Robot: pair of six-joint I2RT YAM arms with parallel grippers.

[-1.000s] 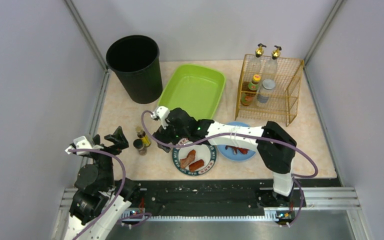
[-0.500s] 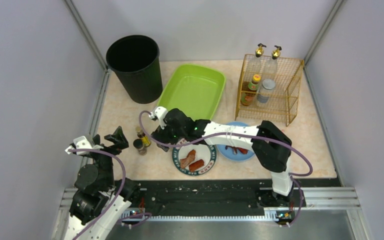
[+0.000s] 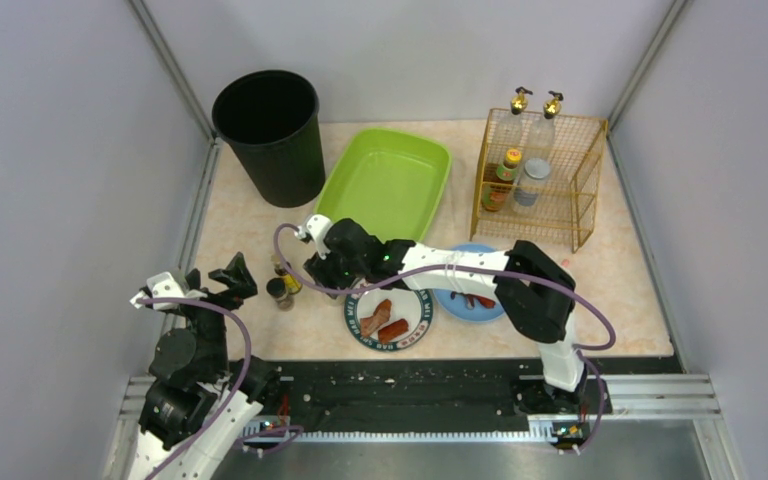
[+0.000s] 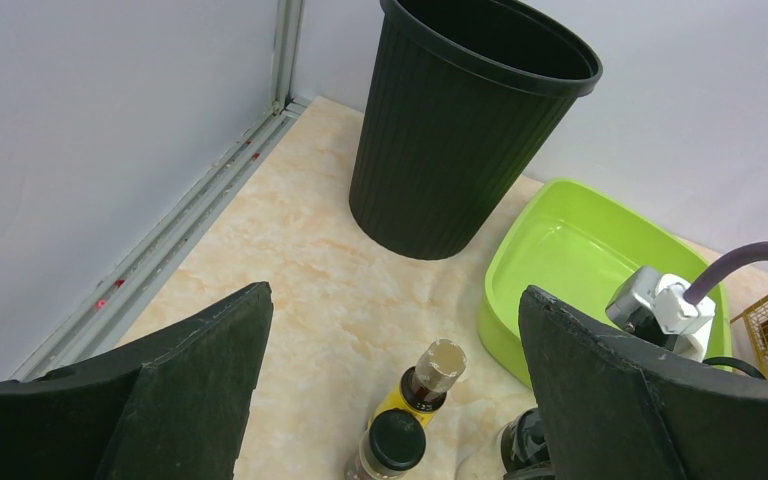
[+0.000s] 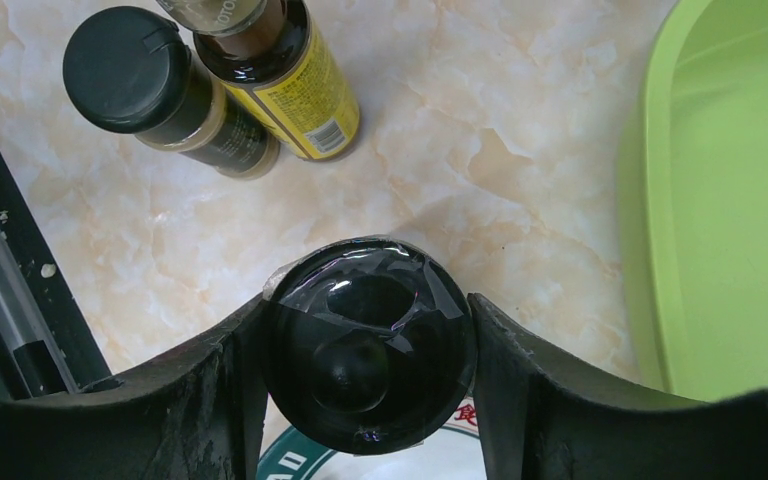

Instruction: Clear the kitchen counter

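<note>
On the kitchen counter (image 3: 250, 225), near its left front, a clear jar with a black taped lid (image 5: 365, 355) stands upright at the rim of a patterned plate (image 3: 388, 318). My right gripper (image 5: 368, 330) is shut on that lid, a finger touching each side. In the top view the right gripper (image 3: 325, 272) hides the jar. Just left of it stand a yellow-labelled sauce bottle (image 5: 280, 60) and a black-capped spice jar (image 5: 150, 80). My left gripper (image 4: 395, 292) hangs open above and to the left of these bottles, holding nothing.
The patterned plate holds reddish sausage pieces. Beside it, a blue plate (image 3: 475, 300) lies under the right arm. A green tray (image 3: 388, 180) and a black bin (image 3: 270, 130) stand at the back. A gold wire rack (image 3: 540, 180) with bottles is at back right.
My right gripper has shifted slightly left and its jaws have closed in onto the black-lidded jar. The left arm has not moved.
</note>
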